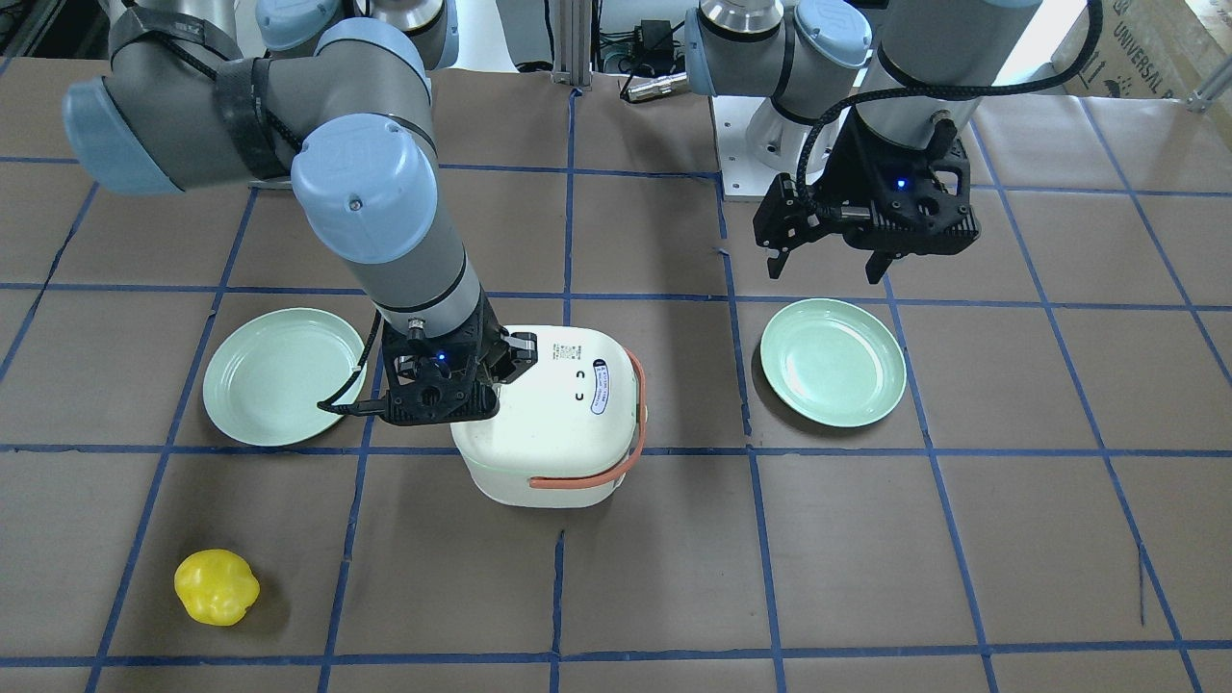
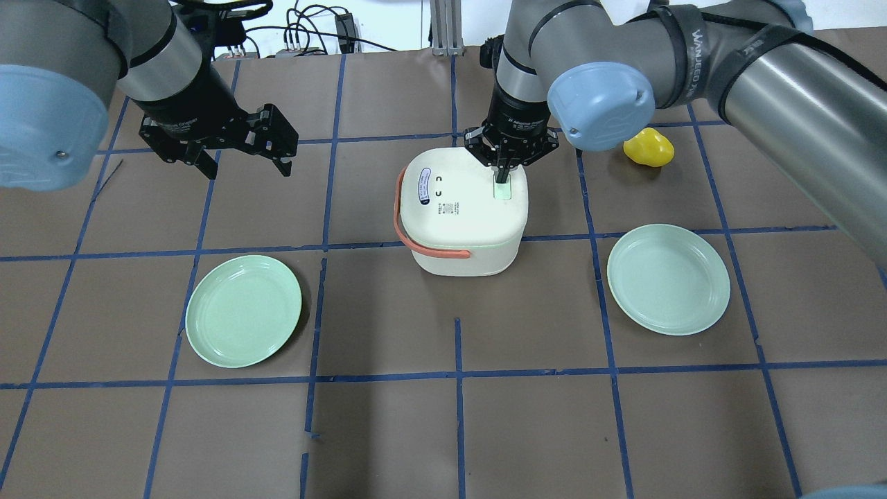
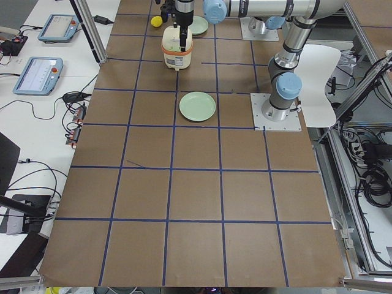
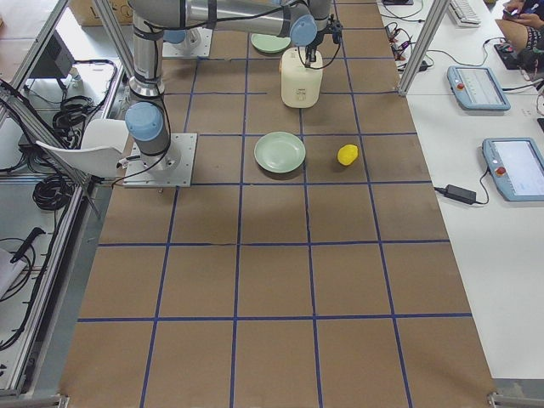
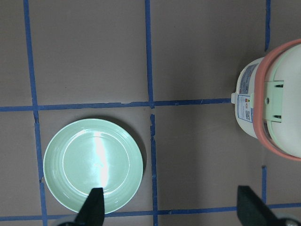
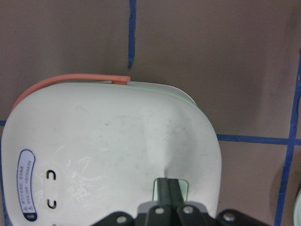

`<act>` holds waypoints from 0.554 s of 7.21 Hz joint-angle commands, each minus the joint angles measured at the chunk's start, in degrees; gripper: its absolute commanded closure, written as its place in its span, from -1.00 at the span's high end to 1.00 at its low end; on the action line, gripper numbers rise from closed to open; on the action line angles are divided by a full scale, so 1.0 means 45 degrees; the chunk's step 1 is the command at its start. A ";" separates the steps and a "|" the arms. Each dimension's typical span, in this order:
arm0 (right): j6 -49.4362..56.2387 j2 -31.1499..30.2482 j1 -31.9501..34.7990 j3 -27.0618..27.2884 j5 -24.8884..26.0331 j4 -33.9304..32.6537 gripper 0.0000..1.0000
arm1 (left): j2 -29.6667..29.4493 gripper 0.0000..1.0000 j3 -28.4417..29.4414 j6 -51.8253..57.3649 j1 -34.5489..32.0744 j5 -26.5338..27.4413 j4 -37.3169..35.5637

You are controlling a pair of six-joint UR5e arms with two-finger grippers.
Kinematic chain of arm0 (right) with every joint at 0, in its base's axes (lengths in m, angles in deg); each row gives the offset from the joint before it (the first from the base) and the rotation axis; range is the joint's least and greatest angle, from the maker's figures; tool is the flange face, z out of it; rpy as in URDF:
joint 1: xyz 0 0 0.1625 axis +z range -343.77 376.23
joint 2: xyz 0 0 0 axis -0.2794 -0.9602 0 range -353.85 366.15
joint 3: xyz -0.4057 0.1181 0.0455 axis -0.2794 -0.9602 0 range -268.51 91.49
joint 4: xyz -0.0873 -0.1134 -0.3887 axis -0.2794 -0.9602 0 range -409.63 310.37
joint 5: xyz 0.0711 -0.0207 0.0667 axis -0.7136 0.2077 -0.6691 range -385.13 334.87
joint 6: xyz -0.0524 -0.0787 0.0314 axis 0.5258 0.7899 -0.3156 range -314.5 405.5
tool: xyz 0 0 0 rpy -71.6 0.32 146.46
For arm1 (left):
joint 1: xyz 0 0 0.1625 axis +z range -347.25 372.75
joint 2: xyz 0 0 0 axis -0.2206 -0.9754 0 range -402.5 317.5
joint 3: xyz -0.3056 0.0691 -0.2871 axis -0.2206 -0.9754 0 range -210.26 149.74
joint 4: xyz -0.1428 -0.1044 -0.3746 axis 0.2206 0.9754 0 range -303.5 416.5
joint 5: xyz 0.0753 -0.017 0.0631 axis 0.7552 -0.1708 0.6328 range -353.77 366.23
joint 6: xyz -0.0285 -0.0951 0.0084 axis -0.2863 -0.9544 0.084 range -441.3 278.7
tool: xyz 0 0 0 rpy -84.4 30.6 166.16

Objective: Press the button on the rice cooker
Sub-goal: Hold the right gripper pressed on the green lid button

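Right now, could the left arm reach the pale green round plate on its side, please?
Probably yes: the left gripper hangs open near the pale green round plate, with nothing between them.

Overhead looks down from behind; front view faces it (sides mirrored). End cameras sit far, wrist cameras close. All share the rice cooker (image 2: 461, 208).

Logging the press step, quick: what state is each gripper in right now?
Left gripper: open, holding nothing.
Right gripper: closed, holding nothing, tips down on the rice cooker button.
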 commanded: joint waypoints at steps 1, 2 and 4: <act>0.0031 0.0061 -0.0014 0.0043 0.0000 -0.0026 -0.79 | 0.0000 1.00 0.0000 0.0000 -0.0001 -0.0007 0.0000; 0.0011 0.0061 -0.0015 -0.0034 0.0000 -0.0026 -0.79 | 0.0000 1.00 0.0000 0.0000 -0.0001 0.0013 0.0000; -0.0028 -0.0172 -0.0015 -0.0463 0.0059 0.0478 -0.77 | 0.0000 1.00 0.0000 0.0000 -0.0001 -0.0007 0.0000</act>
